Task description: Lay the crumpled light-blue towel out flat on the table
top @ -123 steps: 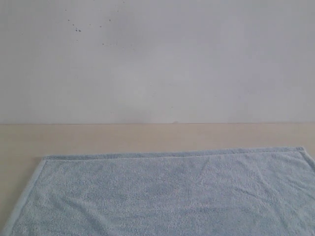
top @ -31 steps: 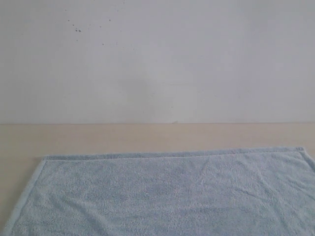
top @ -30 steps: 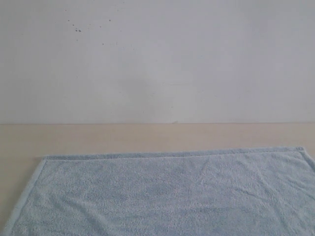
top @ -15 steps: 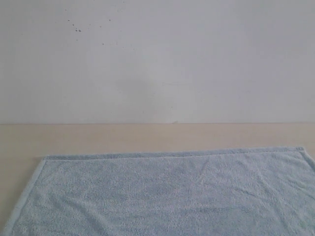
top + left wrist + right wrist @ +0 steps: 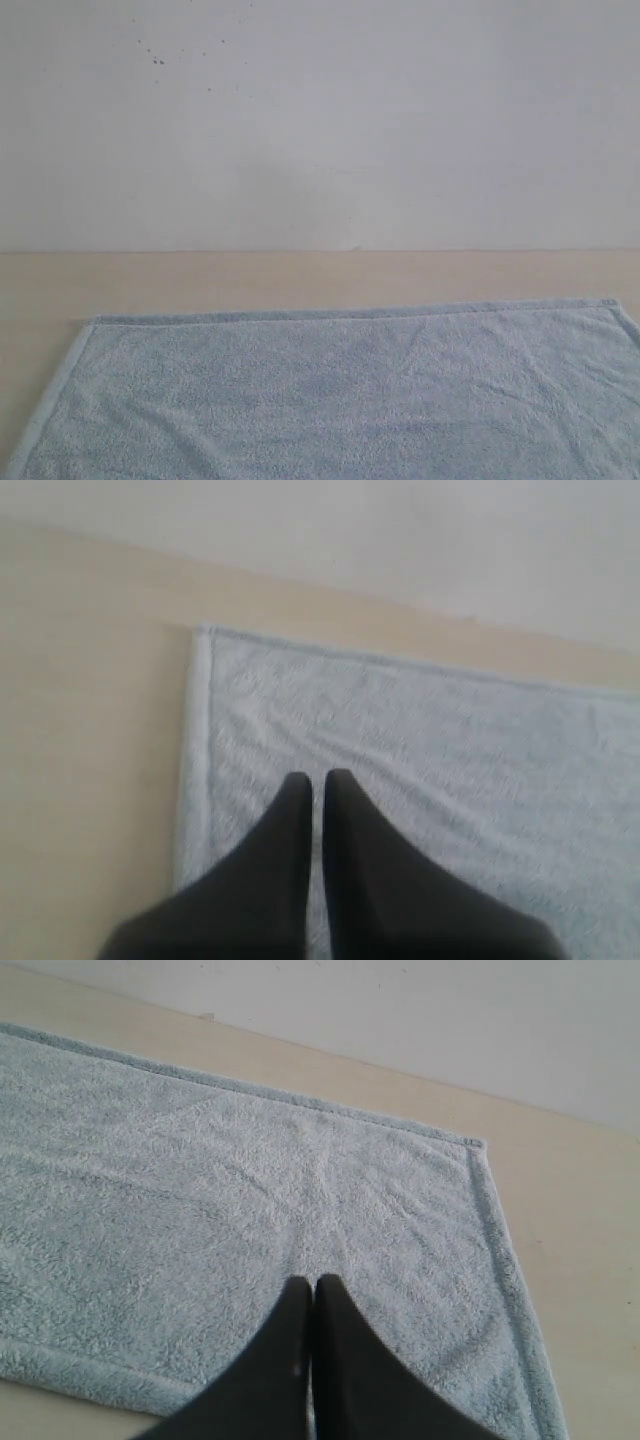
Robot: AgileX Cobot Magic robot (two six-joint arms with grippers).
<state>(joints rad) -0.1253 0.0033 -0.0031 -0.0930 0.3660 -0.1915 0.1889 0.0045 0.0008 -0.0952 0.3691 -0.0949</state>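
Here, towel (image 5: 340, 390) flat on table (image 5: 300, 275), wall (image 5: 400, 120) behind

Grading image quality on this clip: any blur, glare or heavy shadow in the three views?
Exterior view: flat, even light, no glare, only a faint grey shadow on the wall. Left wrist view: soft overall, the pile of the towel smeared, the left hand a dark featureless shape. Right wrist view: sharpest, pile readable, the right hand underexposed.
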